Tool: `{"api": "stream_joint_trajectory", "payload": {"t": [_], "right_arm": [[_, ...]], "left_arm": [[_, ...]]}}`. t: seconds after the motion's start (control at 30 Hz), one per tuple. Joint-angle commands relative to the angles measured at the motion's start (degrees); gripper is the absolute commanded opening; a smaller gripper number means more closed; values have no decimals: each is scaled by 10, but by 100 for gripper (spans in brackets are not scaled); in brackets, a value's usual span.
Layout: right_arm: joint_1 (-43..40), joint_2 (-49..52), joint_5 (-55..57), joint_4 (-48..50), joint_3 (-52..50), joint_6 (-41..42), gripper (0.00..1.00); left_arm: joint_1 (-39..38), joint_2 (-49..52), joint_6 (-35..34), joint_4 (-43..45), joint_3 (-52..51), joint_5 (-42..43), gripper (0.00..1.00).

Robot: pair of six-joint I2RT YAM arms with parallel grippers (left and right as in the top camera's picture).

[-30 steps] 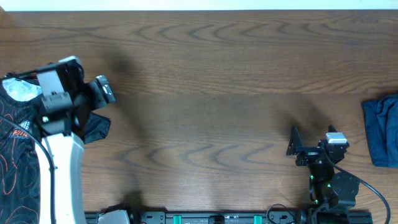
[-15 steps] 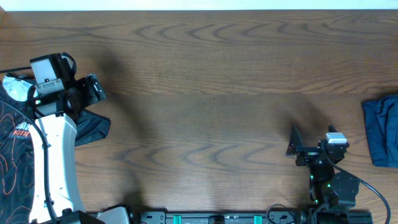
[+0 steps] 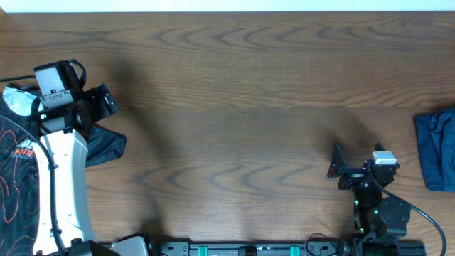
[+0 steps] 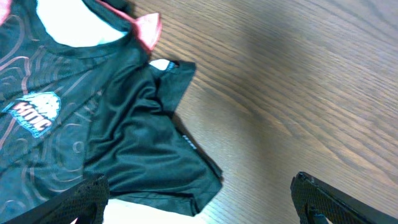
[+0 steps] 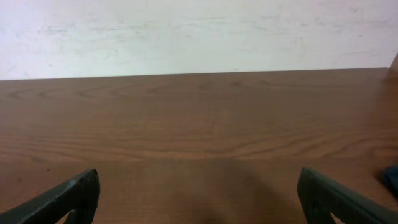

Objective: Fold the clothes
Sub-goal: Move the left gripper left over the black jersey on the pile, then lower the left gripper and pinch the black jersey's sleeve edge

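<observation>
Near left end effector (image 3: 108,101), black jersey (image 4: 130,143)

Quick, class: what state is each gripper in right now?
Left gripper: open, empty, over the jersey.
Right gripper: open, empty.

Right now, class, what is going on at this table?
The left gripper hangs open by the sleeve of a black jersey, which lies rumpled at the left edge of the wooden table. It grips nothing. The right gripper, also open and empty, sits near the front edge on the right, far from the jersey. A blue cloth lies at the far right edge. The jersey is not yet folded.
</observation>
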Motion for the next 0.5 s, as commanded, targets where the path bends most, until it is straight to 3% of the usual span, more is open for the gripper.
{"api": "stream_joint_trajectory", "payload": {"t": [0.0, 0.47], "right_arm": [[-4, -5, -2, 1, -4, -9, 99], [-4, -5, -2, 1, -4, -9, 99]], "left_arm": [[3, 12, -2, 3, 17, -32, 95], [10, 77, -2, 20, 17, -32, 95]]}}
